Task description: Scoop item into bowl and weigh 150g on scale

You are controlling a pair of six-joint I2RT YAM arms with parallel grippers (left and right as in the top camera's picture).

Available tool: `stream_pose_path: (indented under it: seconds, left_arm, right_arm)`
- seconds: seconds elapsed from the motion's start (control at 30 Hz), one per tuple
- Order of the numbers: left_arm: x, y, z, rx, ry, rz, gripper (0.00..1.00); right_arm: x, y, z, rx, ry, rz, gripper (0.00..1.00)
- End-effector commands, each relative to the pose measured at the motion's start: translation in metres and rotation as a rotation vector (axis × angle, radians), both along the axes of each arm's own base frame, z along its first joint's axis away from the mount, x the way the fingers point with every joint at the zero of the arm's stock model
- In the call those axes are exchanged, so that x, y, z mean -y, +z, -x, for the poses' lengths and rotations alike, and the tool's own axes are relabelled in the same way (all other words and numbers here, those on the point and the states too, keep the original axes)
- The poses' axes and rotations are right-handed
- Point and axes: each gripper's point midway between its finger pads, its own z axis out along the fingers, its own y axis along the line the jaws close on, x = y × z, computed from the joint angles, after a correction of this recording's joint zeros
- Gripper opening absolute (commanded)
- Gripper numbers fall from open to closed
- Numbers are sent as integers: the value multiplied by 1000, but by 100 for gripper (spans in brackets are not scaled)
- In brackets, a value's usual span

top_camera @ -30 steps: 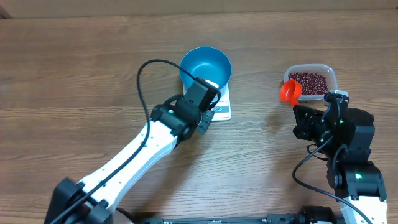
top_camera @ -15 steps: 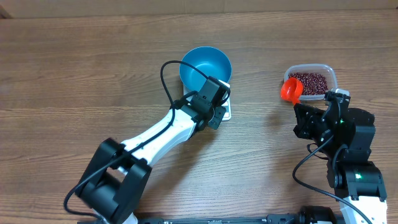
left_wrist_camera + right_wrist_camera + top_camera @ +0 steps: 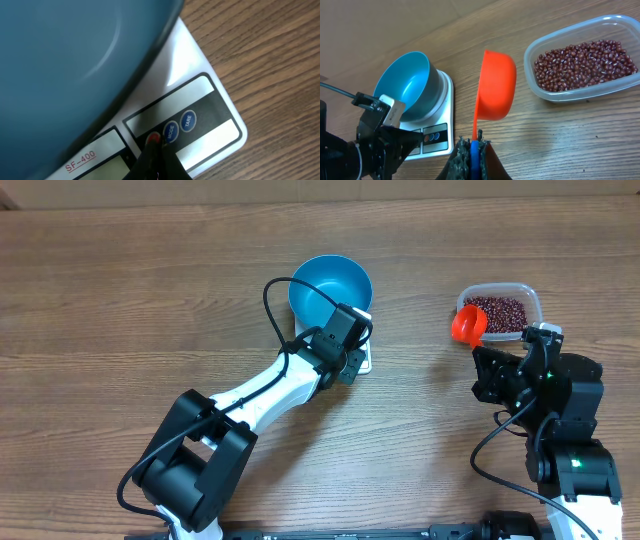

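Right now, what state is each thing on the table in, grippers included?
bowl, empty, sitting on the scale
scale, bowl on it, display not legible
beans, heaped in the tub
tub, open, no lid on it
scoop, held beside the tub, tilted on its side
left gripper, shut, tip on the scale's red button
right gripper, shut on the scoop's handle

Robotics lab bench dressed with kitchen props.
A white-and-black left arm (image 3: 250, 395) and right arm (image 3: 565, 410) rise from the near edge of a wood-grain counter (image 3: 120, 280), filmed from above and from each wrist; the wares here are a white kitchen scale (image 3: 437, 134), a blue bowl (image 3: 405, 82), a clear tub (image 3: 580, 93) of red-brown beans (image 3: 585, 65) and an orange scoop (image 3: 497, 85).
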Motion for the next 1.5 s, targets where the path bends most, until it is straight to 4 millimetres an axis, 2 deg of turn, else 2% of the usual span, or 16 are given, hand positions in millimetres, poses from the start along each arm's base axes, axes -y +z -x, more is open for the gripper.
stream_pose_path:
  seconds: [0.0,0.2,0.57,0.83,1.1,1.47]
  left_arm:
    - [-4,-5,-5,3,23,-17,4]
    - [-5,-7,-5,1,25,-22,4]
    - [-9,-32,-1,-43,26,-60,4]
    - [-7,-29,-3,-34,27,-58,4]
    - [-17,-27,-10,6,62,-106,4]
    - [0,-30,2,-57,3,-23,4]
  right_arm:
    - [3,17,-3,47,-8,15,4]
    - [3,17,-3,47,-8,15,4]
    - [3,17,-3,47,-8,15,4]
    - [3,16,-2,40,-8,14,4]
    - [3,16,-2,40,-8,15,4]
    - [3,16,-2,40,-8,15,4]
